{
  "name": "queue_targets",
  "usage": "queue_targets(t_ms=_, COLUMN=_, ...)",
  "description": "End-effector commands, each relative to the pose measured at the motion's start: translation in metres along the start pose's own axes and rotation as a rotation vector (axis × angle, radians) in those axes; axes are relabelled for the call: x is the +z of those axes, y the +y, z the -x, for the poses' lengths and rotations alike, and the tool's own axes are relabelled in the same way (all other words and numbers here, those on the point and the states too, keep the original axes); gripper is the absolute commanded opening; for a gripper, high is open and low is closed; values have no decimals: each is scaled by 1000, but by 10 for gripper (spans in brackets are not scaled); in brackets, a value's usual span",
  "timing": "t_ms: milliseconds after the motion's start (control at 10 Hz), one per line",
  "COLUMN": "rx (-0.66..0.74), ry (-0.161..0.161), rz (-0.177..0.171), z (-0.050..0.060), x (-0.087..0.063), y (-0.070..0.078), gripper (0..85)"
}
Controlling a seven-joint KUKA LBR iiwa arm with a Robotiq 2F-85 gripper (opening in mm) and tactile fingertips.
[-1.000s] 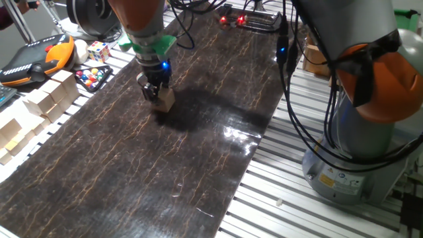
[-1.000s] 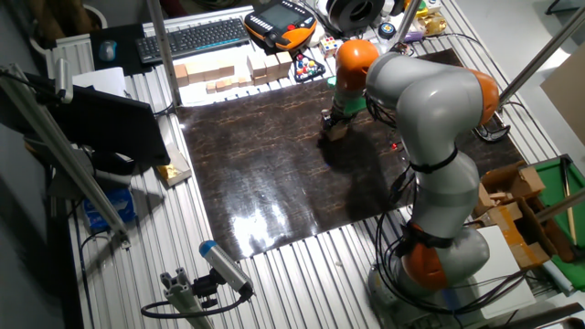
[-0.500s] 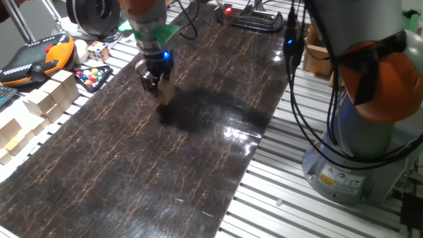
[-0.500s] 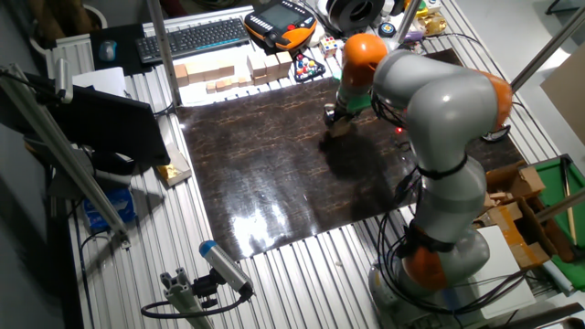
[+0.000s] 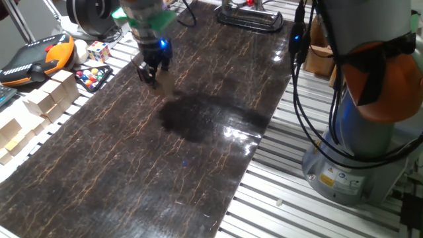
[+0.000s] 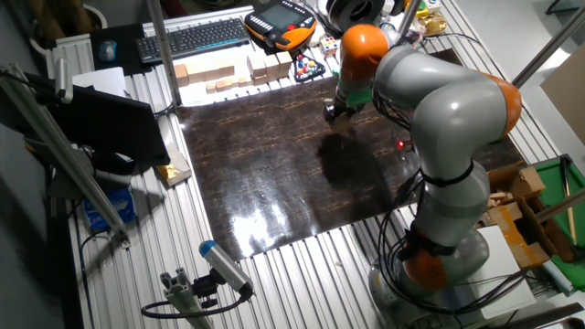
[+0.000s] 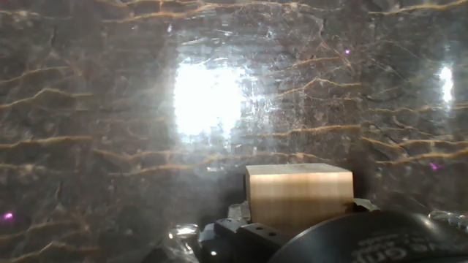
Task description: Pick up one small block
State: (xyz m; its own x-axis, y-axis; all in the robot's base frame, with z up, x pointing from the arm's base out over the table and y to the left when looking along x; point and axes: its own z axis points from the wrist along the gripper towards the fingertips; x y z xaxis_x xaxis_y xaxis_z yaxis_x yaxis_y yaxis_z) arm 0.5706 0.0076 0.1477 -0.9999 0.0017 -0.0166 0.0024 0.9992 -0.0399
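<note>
Claw (image 5: 153, 74) clamped on the small block (image 7: 298, 193), jaws closed against opposite faces, as the hand view shows: the tan cube sits squarely at the fingertips with the dark marbled mat (image 5: 198, 152) far behind it. Block held clear of the desk (image 6: 302, 265), not touching the mat; a dark shadow on the mat beneath and beside the claw, apart from it, fits a lifted load. In one fixed view the block is only a pale blur at the claw tips (image 5: 163, 80); in the other, too small to make out. Grip across flat parallel sides, likely chosen so smooth wood cannot twist or slip. Farther out, at the mat's edge, larger pale wooden blocks (image 5: 49, 92), a multicoloured puzzle cube (image 5: 98, 50) and an orange-trimmed pendant (image 5: 36, 58), all well apart from the claw. Judged from this, the pick looks essentially made.
</note>
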Motion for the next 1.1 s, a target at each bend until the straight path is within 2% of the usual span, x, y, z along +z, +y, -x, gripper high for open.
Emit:
queue_targets(t_ms=0, rx=-4, ry=2, rz=0, z=0, x=0, y=0, gripper=7)
queue_targets(t_ms=100, rx=-4, ry=-2, rz=0, z=0, x=0, y=0, gripper=7)
queue_targets(t_ms=300, rx=5, ry=-38, rz=-4, z=0, x=0, y=0, gripper=7)
queue_targets(t_ms=400, rx=13, ry=-47, rz=16, z=0, x=0, y=0, gripper=7)
queue_targets(t_ms=500, rx=18, ry=-39, rz=39, z=0, x=0, y=0, gripper=7)
queue_targets(t_ms=600, rx=21, ry=-19, rz=45, z=0, x=0, y=0, gripper=7)
queue_targets(t_ms=800, rx=6, ry=47, rz=23, z=0, x=0, y=0, gripper=7)
queue_targets(t_ms=900, rx=3, ry=71, rz=17, z=-1, x=-6, y=-1, gripper=7)
queue_targets(t_ms=1000, rx=0, ry=74, rz=7, z=-3, x=-21, y=-3, gripper=7)
